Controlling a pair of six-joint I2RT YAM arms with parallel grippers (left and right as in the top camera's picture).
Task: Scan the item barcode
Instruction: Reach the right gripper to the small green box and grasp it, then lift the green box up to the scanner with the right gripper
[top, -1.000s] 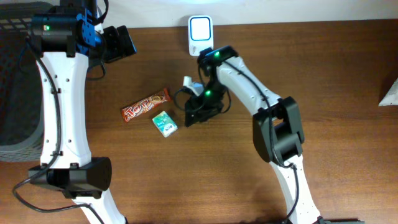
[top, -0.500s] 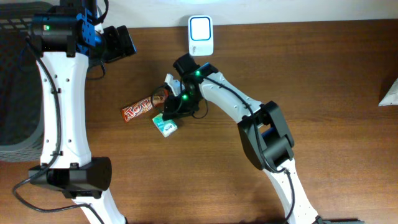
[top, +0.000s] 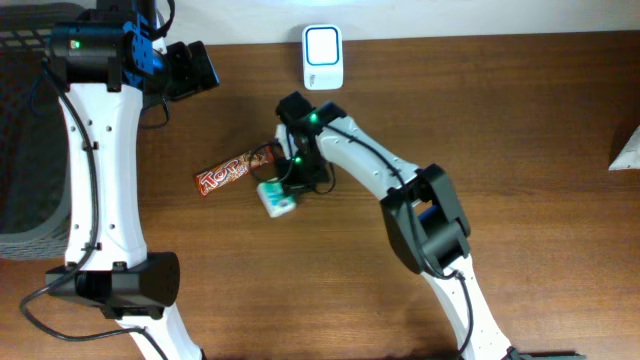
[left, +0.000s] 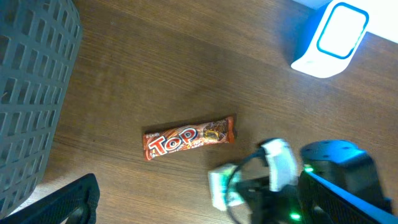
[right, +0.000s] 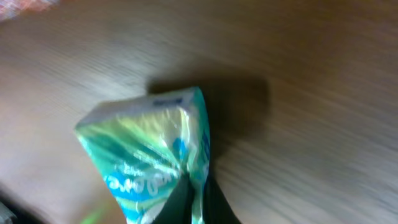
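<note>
The right tool (top: 287, 188), open a second ago, now clamps shut on the small green packet (top: 277, 198), ready for carrying to the white scanner (top: 322, 57); the left tool (top: 200, 70) hangs open.

I see the table (top: 540, 150) in warm brown wood grain. The candy bar (top: 233, 171) has a red-orange wrapper with white lettering. The packet (top: 277, 197) is green and white with some pale blue. The scanner (top: 323, 56) is white, its face ringed in blue. The basket (left: 31, 93) is a dark grey grid.
</note>
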